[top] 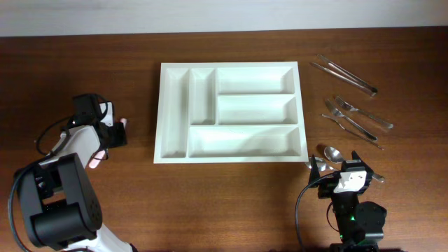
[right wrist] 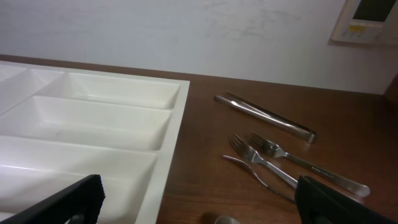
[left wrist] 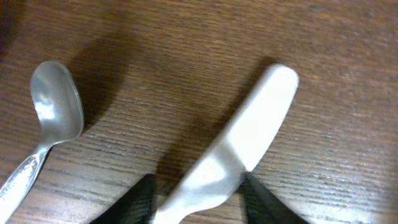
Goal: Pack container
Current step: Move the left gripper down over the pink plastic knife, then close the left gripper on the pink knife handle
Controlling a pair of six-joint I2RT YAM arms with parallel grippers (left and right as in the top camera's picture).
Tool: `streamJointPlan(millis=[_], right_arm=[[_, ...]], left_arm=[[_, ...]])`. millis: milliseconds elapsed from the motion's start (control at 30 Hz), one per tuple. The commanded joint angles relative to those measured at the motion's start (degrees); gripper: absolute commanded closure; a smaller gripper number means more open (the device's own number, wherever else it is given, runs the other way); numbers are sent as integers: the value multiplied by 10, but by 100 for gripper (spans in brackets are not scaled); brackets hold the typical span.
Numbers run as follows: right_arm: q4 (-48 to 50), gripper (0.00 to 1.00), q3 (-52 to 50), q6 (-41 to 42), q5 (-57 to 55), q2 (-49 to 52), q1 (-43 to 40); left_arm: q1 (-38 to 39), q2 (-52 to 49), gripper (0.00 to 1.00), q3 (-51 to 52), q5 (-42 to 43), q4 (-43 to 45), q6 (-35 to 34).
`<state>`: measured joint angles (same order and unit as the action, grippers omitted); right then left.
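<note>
While right tool (right wrist: 199, 202) gapes empty, left tool (left wrist: 199, 191) flanks white utensil (left wrist: 255, 118) — grip cropped, unclear.

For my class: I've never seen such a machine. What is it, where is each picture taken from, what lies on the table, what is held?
A robot's left arm and right arm work at a table. One picture looks down from above; the others come from cameras on each wrist. An empty white cutlery tray sits mid-table; right of it lie tongs, forks and a spoon. The left wrist view shows a white utensil between its jaws, grip unclear, beside another spoon. The right jaws stand open, holding nothing.
</note>
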<state>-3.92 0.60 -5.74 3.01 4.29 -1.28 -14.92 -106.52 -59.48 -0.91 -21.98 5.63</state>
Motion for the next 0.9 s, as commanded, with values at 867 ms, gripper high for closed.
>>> streamJointPlan(millis=[867], right_arm=[[-4,1,-3,7,-5,0,5]], left_arm=[[-3,-27,82,6,14,-19,-12]])
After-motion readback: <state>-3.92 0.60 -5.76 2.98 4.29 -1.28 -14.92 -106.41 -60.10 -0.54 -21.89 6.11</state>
